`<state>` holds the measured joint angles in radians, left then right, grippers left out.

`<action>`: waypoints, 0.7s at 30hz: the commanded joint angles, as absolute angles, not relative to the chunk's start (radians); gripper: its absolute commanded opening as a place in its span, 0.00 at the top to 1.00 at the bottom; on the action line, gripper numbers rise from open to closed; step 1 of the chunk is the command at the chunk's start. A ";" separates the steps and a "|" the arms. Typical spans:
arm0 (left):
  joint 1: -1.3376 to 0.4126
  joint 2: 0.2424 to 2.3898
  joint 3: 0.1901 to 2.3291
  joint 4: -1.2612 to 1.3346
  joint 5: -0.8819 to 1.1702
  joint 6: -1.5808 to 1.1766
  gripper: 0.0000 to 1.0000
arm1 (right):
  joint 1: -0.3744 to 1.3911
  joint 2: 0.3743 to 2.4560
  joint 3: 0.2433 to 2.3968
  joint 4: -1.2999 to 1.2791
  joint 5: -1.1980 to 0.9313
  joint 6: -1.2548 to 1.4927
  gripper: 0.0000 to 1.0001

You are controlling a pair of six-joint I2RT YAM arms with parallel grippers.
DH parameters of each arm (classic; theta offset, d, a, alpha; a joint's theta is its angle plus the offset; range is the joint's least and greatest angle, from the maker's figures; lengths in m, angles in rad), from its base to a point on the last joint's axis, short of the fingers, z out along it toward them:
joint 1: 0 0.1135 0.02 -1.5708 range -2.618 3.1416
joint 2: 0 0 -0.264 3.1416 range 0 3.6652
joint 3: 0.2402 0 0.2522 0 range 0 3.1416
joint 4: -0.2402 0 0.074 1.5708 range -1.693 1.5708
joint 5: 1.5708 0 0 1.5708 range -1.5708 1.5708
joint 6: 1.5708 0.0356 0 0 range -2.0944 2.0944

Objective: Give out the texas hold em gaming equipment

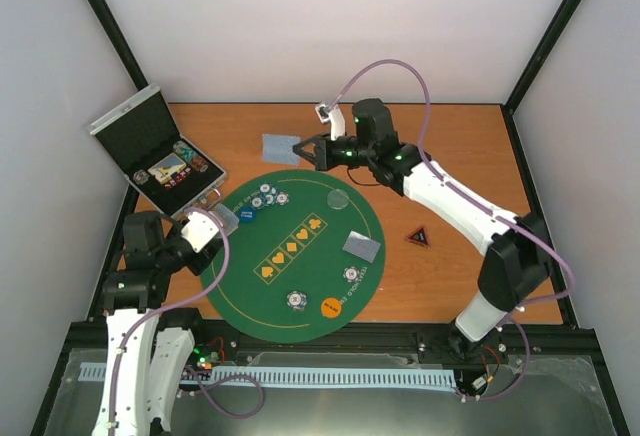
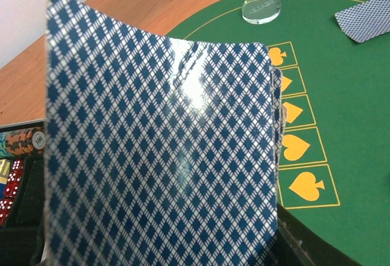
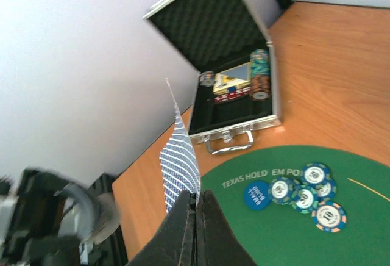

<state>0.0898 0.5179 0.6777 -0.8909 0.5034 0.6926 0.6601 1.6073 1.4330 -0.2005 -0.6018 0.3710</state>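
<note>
Jaws of right gripper [image 3: 196,194] pressed together, seemingly pinching card [image 3: 180,163] standing lengthwise beyond tips; left gripper [image 1: 214,224] clamps bowed deck [image 2: 158,156]

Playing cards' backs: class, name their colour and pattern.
A blue and white diamond lattice; the cards show it best in the left wrist view.
</note>
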 commanded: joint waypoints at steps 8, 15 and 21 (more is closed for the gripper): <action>0.098 0.475 0.684 -0.849 0.487 0.660 0.53 | 0.626 1.951 1.390 0.131 -0.310 0.805 0.97; 0.098 0.463 0.680 -0.851 0.486 0.663 0.53 | 0.627 2.104 1.391 0.157 -0.175 0.898 0.97; 0.098 0.464 0.674 -0.852 0.486 0.669 0.53 | 0.634 2.155 1.383 0.153 -0.198 0.933 0.97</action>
<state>0.0898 0.4744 0.6712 -0.8753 0.4808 0.6781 0.6285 2.1365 1.3880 0.1135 -0.2295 0.8833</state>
